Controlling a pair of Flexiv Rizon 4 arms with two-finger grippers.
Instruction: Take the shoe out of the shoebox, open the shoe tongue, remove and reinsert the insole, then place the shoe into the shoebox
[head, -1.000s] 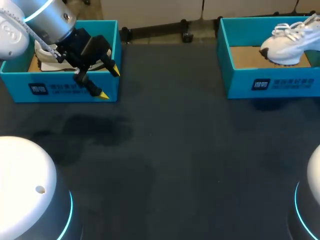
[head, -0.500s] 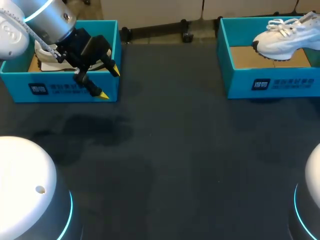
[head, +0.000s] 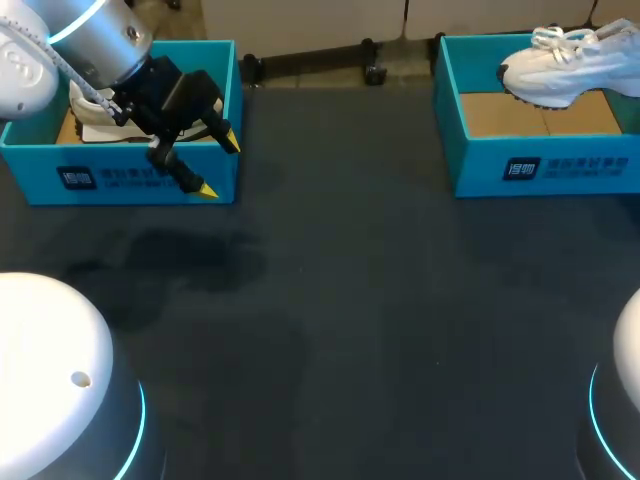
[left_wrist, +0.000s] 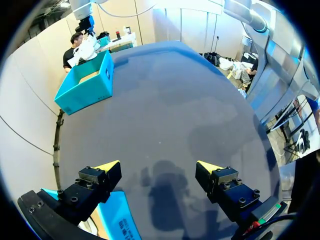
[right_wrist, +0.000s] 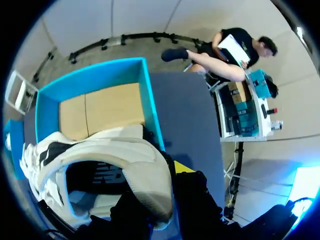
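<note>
Head view: a white sneaker (head: 560, 68) hangs in the air above the right shoebox (head: 530, 165), toe towards the middle of the surface (head: 350, 300), its sole clear of the box's cardboard floor. The sneaker runs off at the view's right edge, so the claw carrying it is not seen from here. At the far left stands the left shoebox (head: 120, 180) with a pale second shoe (head: 90, 110) lying inside. The left arm (head: 90, 40) reaches over that box, and the left claw (head: 218, 165) hangs above its front wall with fingers spread wide and nothing between them.

Left wrist view: the left claw (left_wrist: 157, 167) gapes over bare dark surface, and a corner of the left shoebox (left_wrist: 117, 220) sits under one finger. Well ahead, the right shoebox (left_wrist: 85, 92) stands with the sneaker (left_wrist: 87, 50) above it.

Right wrist view: the right claw (right_wrist: 160, 185) grips the sneaker (right_wrist: 115, 150) at its heel collar, one yellow tip outside the wall and the other finger hidden within the shoe. The open right shoebox (right_wrist: 150, 110) lies beneath and ahead.
</note>
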